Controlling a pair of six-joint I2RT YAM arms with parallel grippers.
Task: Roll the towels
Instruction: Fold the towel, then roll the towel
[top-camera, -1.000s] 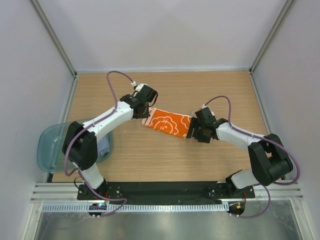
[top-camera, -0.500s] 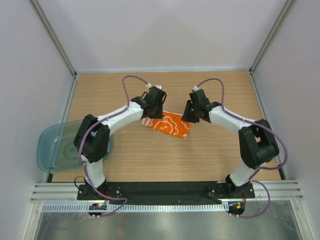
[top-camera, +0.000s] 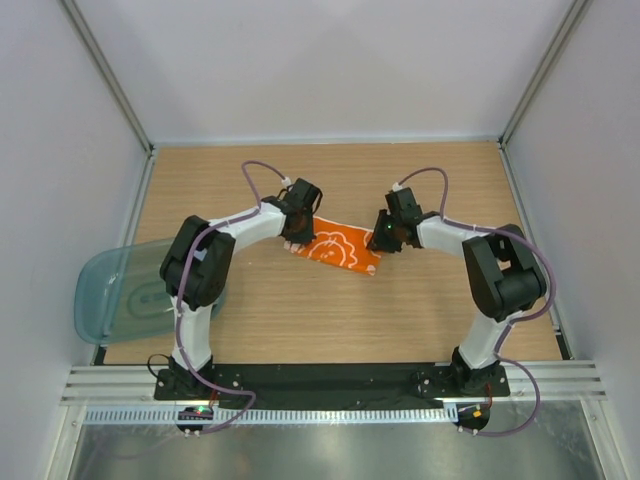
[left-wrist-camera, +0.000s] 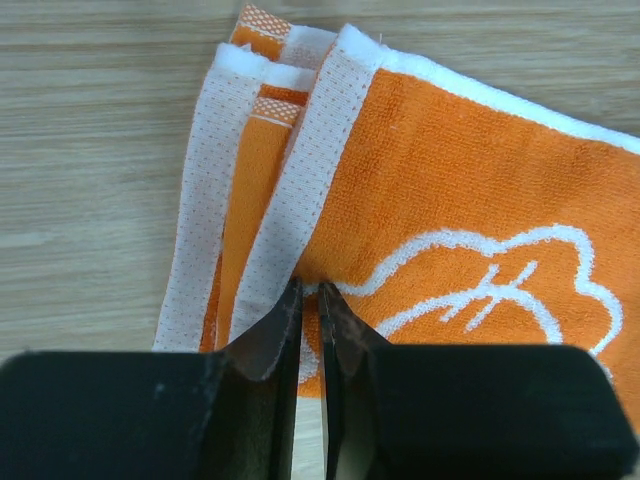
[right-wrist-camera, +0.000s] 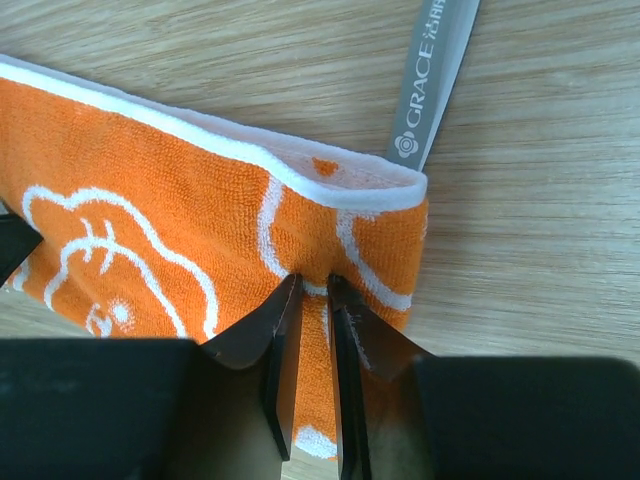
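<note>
Left fingers (left-wrist-camera: 268, 340) pinch the orange towel (top-camera: 337, 247) at its 9 o'clock end, right fingers (right-wrist-camera: 283, 330) at 3 o'clock. I judge both bites shallow: layers may slip, unfold.

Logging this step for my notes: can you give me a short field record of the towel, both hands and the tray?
cloth: orange towel, folded into a strip, flat on the table, not yet rolled
left hand: shut, pinching the end with the white hems
right hand: shut, pinching the end with the grey label
tray: at the table's left edge, apart from the towel
</note>
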